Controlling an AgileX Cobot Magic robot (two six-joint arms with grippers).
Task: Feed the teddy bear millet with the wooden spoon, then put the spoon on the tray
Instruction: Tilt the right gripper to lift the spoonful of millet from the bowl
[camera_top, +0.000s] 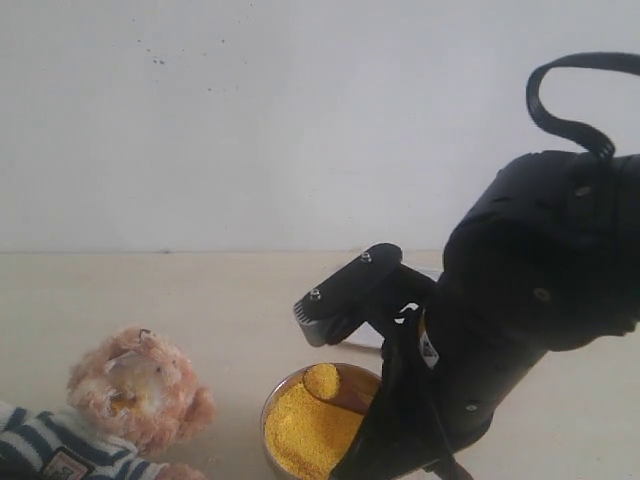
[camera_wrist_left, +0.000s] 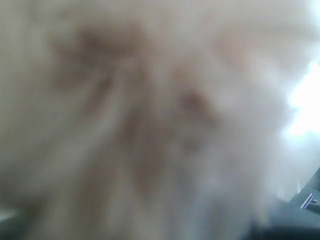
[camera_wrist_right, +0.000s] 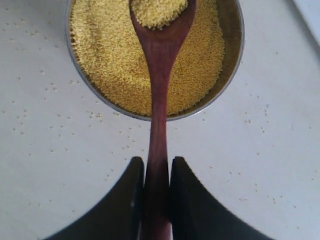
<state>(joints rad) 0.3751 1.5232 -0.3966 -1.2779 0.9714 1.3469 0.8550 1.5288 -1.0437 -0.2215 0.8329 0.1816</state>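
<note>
Teddy bear (camera_top: 135, 390) lies on your desk (camera_top: 150, 300) at 8 o'clock in the exterior view, its striped shirt cut off by the frame edge. Your right arm (camera_top: 530, 290) fills the 3 to 5 o'clock side. The metal bowl (camera_top: 275, 400) sits at 6 o'clock, apart from the bear and at 3 o'clock from it, holding the millet (camera_wrist_right: 110, 60). A corner of the white tray (camera_wrist_right: 310, 15) shows near the bowl. Your right gripper (camera_wrist_right: 157, 170) is clamped tight on the thin handle of the wooden spoon (camera_wrist_right: 159, 100), whose oval bowl, heaped with grain, is over the millet. Your left gripper (camera_wrist_left: 300, 222) shows only as a dark sliver behind blurred fur; you cannot tell how far open it is.
</note>
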